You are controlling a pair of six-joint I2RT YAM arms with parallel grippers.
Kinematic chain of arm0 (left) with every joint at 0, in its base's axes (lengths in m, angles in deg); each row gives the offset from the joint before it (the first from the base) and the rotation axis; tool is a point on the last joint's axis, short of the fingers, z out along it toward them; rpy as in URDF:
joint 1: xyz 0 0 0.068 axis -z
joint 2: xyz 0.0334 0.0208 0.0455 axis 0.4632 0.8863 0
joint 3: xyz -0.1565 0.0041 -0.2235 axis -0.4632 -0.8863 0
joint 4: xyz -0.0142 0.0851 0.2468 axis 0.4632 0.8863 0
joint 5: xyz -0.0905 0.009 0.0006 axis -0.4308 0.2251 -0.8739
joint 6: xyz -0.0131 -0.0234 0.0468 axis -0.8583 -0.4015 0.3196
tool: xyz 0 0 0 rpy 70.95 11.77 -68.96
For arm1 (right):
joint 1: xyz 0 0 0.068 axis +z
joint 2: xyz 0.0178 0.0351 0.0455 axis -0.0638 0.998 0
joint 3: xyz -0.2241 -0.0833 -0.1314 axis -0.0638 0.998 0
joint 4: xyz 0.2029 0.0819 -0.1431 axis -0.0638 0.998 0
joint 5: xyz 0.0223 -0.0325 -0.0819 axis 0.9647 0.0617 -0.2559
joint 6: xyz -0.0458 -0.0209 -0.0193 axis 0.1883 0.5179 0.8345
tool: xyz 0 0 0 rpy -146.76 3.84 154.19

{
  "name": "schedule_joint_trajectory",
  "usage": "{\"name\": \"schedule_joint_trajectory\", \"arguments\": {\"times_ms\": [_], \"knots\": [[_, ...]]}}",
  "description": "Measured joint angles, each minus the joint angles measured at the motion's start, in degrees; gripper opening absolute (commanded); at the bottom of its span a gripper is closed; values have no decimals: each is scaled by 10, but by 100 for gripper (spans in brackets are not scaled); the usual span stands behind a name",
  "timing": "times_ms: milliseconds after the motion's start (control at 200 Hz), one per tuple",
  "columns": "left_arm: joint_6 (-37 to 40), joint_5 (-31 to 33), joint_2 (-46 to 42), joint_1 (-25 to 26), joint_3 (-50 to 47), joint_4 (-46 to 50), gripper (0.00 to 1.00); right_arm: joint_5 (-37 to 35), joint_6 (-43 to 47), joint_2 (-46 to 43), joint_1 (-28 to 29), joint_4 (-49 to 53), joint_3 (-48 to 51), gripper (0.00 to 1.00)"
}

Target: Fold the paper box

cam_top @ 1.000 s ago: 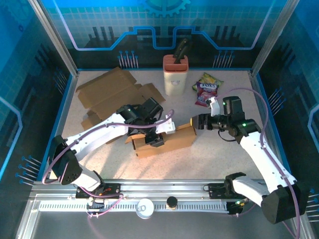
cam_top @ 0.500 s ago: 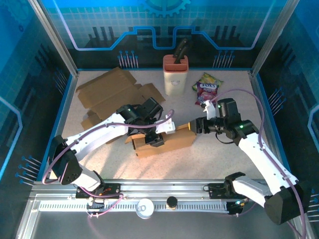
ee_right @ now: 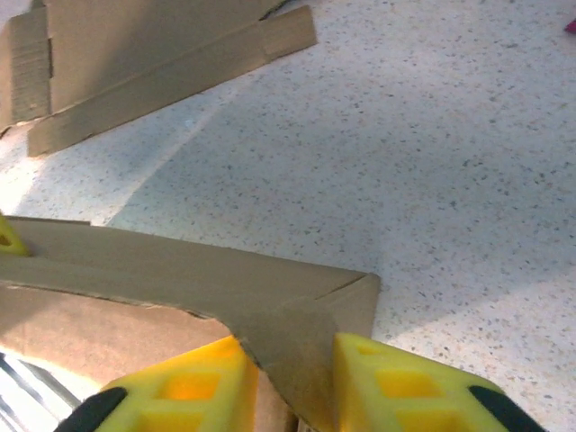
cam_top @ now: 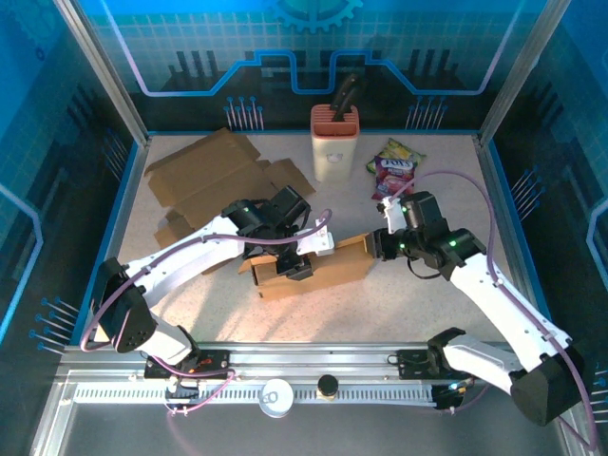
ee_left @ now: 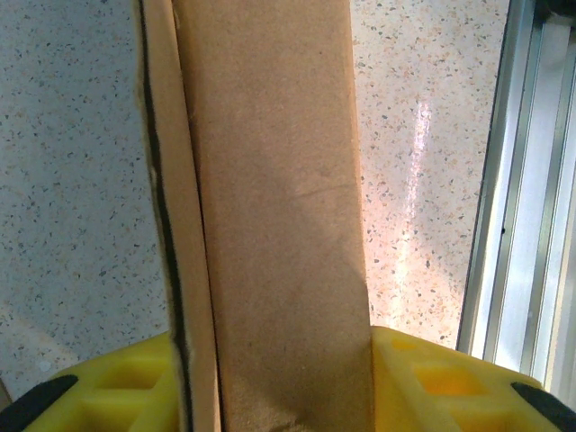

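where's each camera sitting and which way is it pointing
top external: above and behind the bases, looking down at table, left arm, right arm, paper box.
left wrist: on the left arm, looking along a box panel clamped between its yellow fingers.
right wrist: low over the table, facing the box's corner flap between its yellow fingers.
shared: both wrist views see the box.

The paper box (cam_top: 337, 266) is plain brown cardboard, partly folded into a long, low shape. It lies near the middle of the tabletop (cam_top: 380, 309), a little toward the near edge. Its length runs left to right, with the right end angled slightly toward the far edge. The left end is open, its flaps splayed. At the right end, a corner flap (ee_right: 301, 337) is creased inward.
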Motion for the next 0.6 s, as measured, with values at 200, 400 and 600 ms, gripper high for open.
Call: {"name": "schedule_joint_trajectory", "arguments": {"times_ms": [200,400,600], "knots": [[0,0,0,0,0,-1,45,-49,-1,16,25,15,-18,8],[0,1,0,-2,0,-3,55,-95,-2,25,54,28,-33,0],[-2,5,0,-2,0,-5,61,-123,-10,43,70,56,-59,0]]}}
